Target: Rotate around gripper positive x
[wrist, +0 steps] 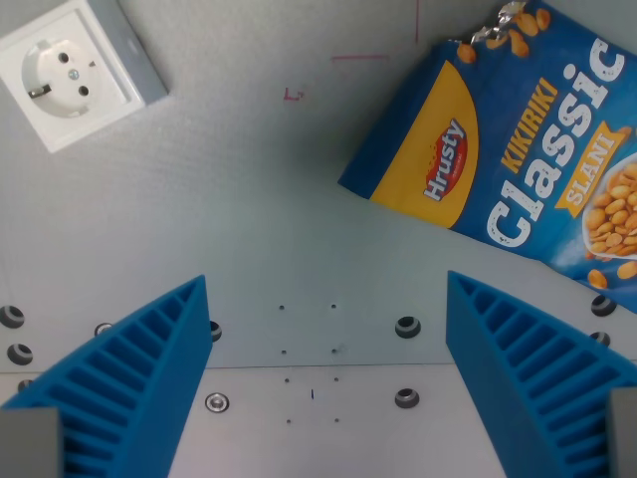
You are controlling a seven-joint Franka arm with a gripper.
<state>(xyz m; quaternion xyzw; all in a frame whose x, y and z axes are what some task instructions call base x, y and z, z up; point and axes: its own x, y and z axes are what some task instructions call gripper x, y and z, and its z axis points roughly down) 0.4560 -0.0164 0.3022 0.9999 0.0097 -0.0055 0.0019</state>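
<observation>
A grey metal table (299,199) fills the wrist view, with a blue Hrusty Kikiriki peanut bag (518,149) lying tilted at the upper right and a white wall socket (75,70) at the upper left, well apart. Between them the surface lies bare down to a row of bolt heads (407,326). The gripper (323,383) hangs at the bottom edge, blue ribbed fingers (139,378) spread wide with nothing between them.
</observation>
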